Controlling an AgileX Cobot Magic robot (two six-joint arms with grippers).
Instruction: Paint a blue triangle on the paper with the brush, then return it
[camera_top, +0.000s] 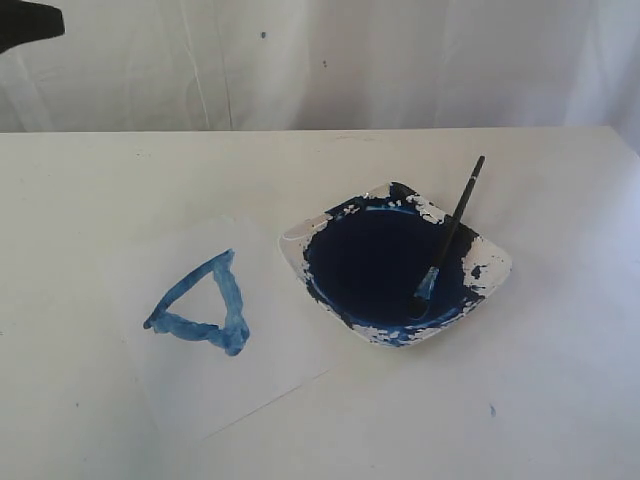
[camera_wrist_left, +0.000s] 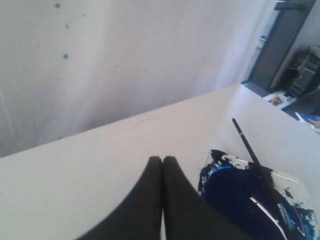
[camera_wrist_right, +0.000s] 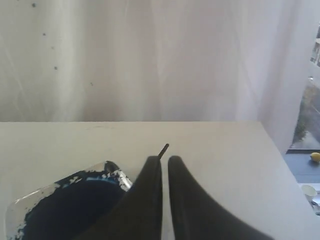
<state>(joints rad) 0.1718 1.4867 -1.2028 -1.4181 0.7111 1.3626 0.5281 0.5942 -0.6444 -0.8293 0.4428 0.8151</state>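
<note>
The white paper (camera_top: 275, 365) lies on the table at the left and carries a blue painted triangle (camera_top: 236, 300). The black-handled brush (camera_top: 450, 232) rests in the dish of blue paint (camera_top: 492, 262), bristles down in the paint and handle leaning over the far rim. No gripper holds it. My left gripper (camera_wrist_left: 163, 159) hangs above the table beside the dish (camera_wrist_left: 225, 159), fingers pressed together and empty. My right gripper (camera_wrist_right: 165, 159) is raised high, away from the dish, its fingers a narrow slit apart with nothing between them. The brush handle's end (camera_wrist_right: 164, 149) shows beyond them.
A white curtain hangs behind the table's far edge (camera_top: 320, 130). A black arm part (camera_top: 28, 22) shows at the exterior view's top left corner. A small blue speck (camera_top: 491, 409) marks the table near the front right.
</note>
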